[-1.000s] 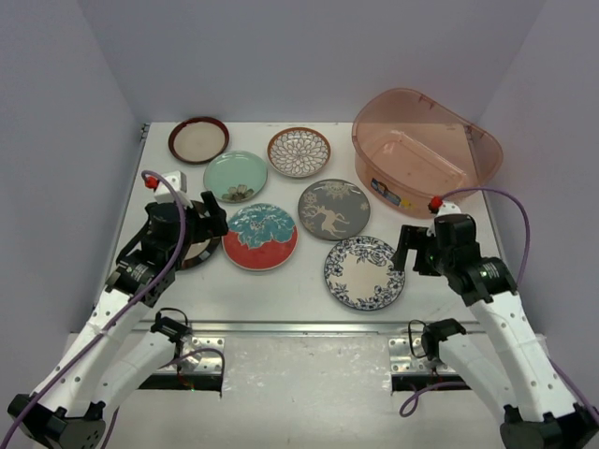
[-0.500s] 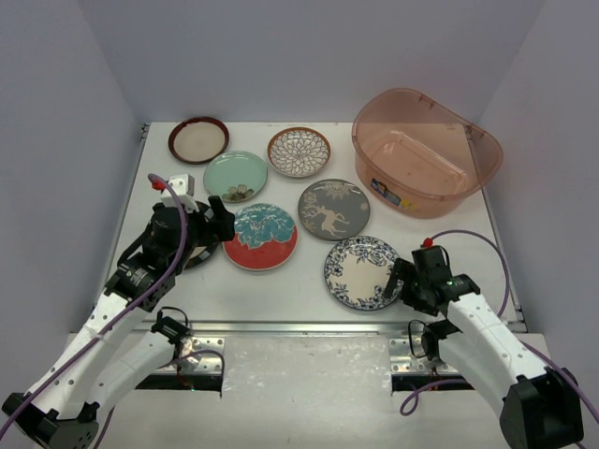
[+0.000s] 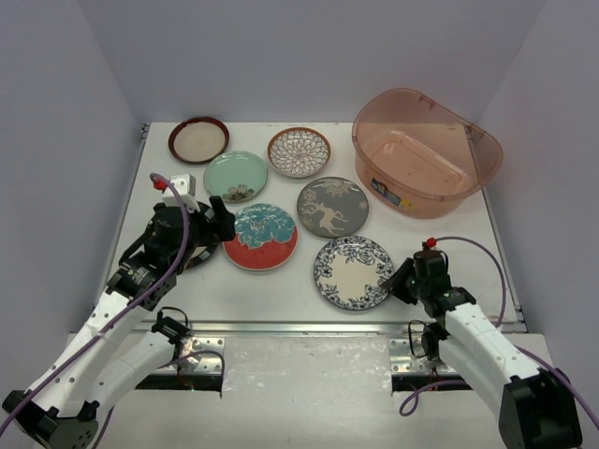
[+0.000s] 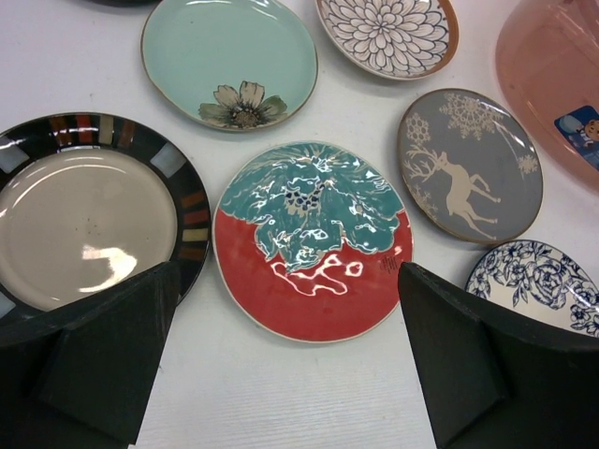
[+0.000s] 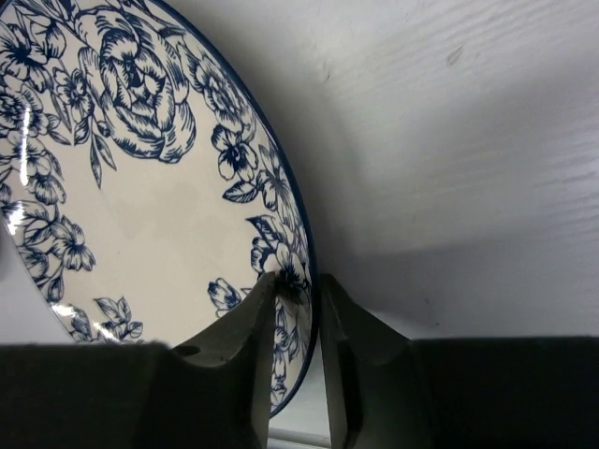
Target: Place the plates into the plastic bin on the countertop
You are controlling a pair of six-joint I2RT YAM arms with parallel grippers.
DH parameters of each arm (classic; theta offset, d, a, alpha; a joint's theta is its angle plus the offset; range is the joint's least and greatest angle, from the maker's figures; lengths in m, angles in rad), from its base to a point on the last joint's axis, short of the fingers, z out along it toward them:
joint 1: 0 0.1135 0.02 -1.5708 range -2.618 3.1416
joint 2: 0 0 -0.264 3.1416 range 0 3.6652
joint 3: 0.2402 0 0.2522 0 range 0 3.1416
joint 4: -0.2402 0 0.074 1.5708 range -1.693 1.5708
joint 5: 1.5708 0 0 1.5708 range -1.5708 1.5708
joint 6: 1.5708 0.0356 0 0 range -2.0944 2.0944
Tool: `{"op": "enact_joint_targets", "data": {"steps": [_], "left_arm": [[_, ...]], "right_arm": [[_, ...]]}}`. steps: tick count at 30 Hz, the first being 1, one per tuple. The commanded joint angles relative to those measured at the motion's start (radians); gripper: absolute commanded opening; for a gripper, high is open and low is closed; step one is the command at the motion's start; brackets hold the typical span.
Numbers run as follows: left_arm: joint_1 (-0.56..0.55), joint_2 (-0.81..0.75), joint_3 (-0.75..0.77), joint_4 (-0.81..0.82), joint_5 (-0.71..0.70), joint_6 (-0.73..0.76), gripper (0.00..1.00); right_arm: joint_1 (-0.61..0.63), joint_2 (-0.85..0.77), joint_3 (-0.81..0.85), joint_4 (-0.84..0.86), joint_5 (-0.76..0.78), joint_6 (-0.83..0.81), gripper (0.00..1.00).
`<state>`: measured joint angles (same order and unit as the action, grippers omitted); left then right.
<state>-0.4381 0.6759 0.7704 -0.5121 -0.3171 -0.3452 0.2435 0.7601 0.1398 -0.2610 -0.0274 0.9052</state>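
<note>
Right tool [image 5: 298,285] clamped on the blue-white floral plate's [image 3: 353,271] rim, near the worktop's [image 3: 281,299] front edge; left tool [image 4: 288,309] open near the left edge; plastic bin [image 3: 468,178] at far-right corner.

The flat white countertop [image 3: 281,290] is carrying a translucent pinkish-orange plastic bin [image 3: 421,154] at its far right corner, with small round patterned plates [image 3: 260,236] lying leftward.

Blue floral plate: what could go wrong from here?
The right tool pinches the blue floral plate only at its thin rim, so it might tilt or slip when lifted. The grey deer plate lies close, so it could get bumped. The plastic bin has high walls; a low carry could clip them.
</note>
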Motion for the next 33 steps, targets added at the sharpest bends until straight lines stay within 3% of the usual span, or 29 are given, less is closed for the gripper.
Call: {"op": "enact_joint_targets", "data": {"steps": [1,3,5,13,20,33], "left_arm": [[-0.010,0.010,0.024,0.030,0.004,0.009,1.00],[-0.010,0.002,0.027,0.029,-0.011,0.008,1.00],[-0.010,0.004,0.027,0.027,-0.012,0.008,1.00],[-0.010,0.019,0.025,0.026,-0.001,0.008,1.00],[-0.010,-0.026,0.018,0.028,-0.010,0.002,1.00],[-0.010,-0.031,0.020,0.027,-0.036,-0.003,1.00]], "right_arm": [[0.002,-0.001,-0.069,-0.088,0.010,0.045,0.16],[0.003,-0.027,-0.079,-0.088,0.023,0.053,0.01],[0.002,-0.046,-0.086,-0.091,0.020,0.063,0.00],[0.002,-0.236,-0.158,0.033,-0.113,0.126,0.00],[0.003,-0.382,-0.139,0.043,-0.180,0.189,0.00],[0.002,-0.383,0.016,0.026,-0.266,0.324,0.00]]}}
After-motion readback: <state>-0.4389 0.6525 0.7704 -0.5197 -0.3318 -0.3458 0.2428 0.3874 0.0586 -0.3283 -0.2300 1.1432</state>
